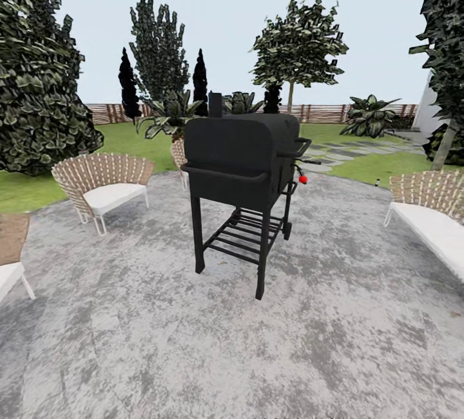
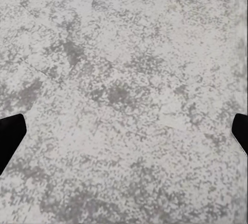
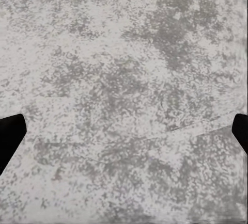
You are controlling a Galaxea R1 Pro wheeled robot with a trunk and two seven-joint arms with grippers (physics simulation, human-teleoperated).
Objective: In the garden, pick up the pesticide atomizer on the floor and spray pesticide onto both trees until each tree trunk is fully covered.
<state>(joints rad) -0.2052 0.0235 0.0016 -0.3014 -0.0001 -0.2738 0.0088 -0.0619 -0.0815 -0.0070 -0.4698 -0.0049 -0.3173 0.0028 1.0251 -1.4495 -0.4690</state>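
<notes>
Grey mottled stone patio (image 1: 193,354) lies under the robot, with a black grill (image 1: 241,167) standing straight ahead at its middle. The pesticide atomizer can be made out, small, at the patio's far edge, right of the grill and just left of the right-hand wicker bench. Both the left gripper (image 2: 124,136) and the right gripper (image 3: 124,136) hang over bare stone, fingers spread wide and empty. Driving straight on risks striking the grill or the wicker chairs (image 1: 100,187) beside it.
</notes>
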